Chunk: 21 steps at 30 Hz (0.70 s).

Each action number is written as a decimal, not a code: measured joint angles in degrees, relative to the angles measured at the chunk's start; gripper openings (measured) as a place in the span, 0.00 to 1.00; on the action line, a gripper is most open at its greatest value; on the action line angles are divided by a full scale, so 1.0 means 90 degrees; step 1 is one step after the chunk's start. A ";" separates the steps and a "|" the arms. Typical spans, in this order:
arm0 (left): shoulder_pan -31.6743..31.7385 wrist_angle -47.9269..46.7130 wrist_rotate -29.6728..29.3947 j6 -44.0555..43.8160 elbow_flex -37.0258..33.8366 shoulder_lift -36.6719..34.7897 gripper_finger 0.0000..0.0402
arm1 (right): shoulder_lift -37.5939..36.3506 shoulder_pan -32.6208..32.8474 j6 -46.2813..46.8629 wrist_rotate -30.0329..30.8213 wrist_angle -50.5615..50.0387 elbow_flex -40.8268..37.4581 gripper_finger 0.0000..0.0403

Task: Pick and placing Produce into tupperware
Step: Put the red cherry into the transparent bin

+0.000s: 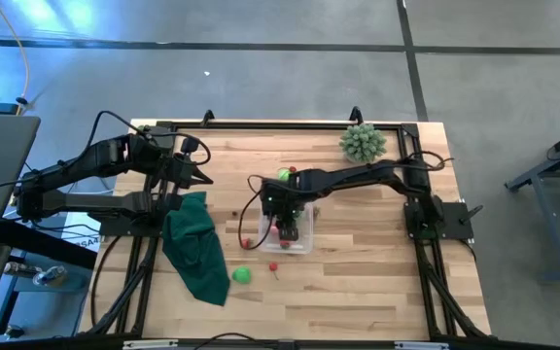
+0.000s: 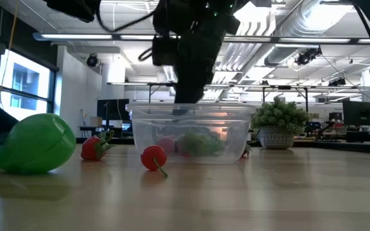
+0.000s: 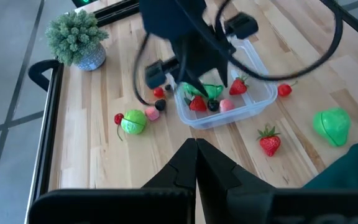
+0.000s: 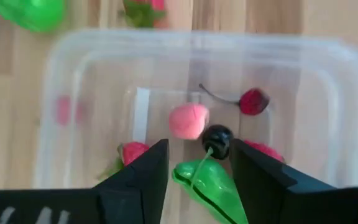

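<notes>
Wooden table [image 1: 358,282] | no readable writing | right tool [image 4: 197,163] spread over tupperware [image 1: 303,236] | left tool [image 3: 197,163] pressed together

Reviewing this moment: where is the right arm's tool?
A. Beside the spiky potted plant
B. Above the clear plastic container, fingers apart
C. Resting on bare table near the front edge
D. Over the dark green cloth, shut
B: the right tool hangs over the clear plastic container with a gap between its fingers, a green piece and a dark cherry lying below it.
</notes>
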 joint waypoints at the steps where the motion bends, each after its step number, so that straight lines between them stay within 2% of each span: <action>1: 0.0001 0.0001 0.0000 -0.0001 0.0000 -0.0001 0.00 | -0.0104 -0.0005 -0.0006 0.0016 0.0026 0.0000 0.39; 11: 0.0002 -0.0001 -0.0001 0.0001 0.0002 -0.0001 0.00 | -0.1225 -0.0468 -0.0626 0.0631 0.0217 0.0002 0.33; 21: 0.0002 0.0001 -0.0001 0.0000 0.0000 -0.0001 0.00 | -0.1323 -0.2014 -0.0707 -0.0152 0.0149 0.0002 0.33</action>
